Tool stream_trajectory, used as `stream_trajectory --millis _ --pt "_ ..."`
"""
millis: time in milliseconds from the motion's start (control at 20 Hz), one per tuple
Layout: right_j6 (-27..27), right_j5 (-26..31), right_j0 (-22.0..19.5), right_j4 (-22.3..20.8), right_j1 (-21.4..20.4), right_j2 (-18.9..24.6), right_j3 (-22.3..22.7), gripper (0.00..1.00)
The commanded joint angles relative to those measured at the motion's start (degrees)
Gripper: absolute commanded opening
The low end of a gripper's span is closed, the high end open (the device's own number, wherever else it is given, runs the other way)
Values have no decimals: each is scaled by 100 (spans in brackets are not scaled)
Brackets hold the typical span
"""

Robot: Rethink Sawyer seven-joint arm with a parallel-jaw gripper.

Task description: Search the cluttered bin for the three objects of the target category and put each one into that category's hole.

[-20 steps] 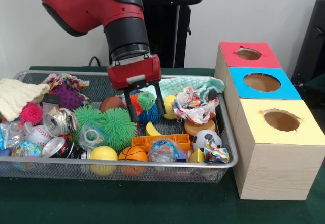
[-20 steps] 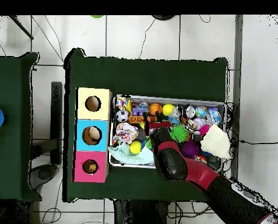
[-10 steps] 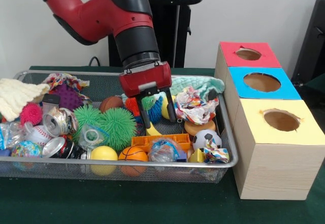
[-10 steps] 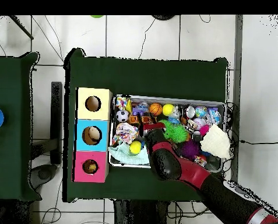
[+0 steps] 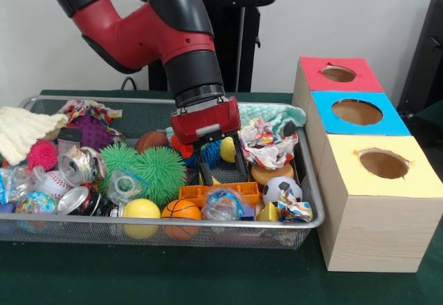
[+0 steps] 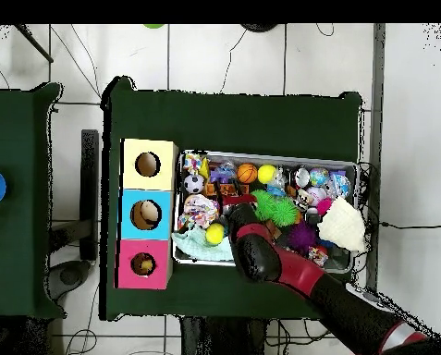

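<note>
My gripper (image 5: 225, 172) is open and low in the wire bin (image 5: 315, 201), right of the middle. Its fingers (image 5: 205, 170) are in front of a yellow ball (image 5: 227, 150) and reach down to an orange plastic piece (image 5: 220, 191). A sliver of a yellow banana toy (image 5: 214, 180) shows between them. Nothing is held. An orange and blue spiky ball (image 5: 208, 151) sits just behind the left finger. To the right stand the red box (image 5: 339, 74), blue box (image 5: 357, 112) and yellow box (image 5: 383, 164), each with a round hole. In the overhead view the arm (image 6: 261, 259) hides only part of the gripper.
Around the gripper lie crumpled paper (image 5: 266, 142), a soccer ball (image 5: 282, 189), a basketball (image 5: 181, 210), green spiky balls (image 5: 159, 170), a brown football (image 5: 152, 140), crushed cans (image 5: 79, 167) and a teal cloth (image 5: 266, 115). A white knit cloth (image 5: 21, 131) hangs over the left rim.
In the front view the gripper has moved right and down, from over the orange and blue spiky ball to over the orange plastic piece. It has stayed open.
</note>
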Motion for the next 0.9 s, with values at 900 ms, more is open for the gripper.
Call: stream_trajectory --millis 900 --pt "1476 -495 168 -509 984 -274 -1562 100"
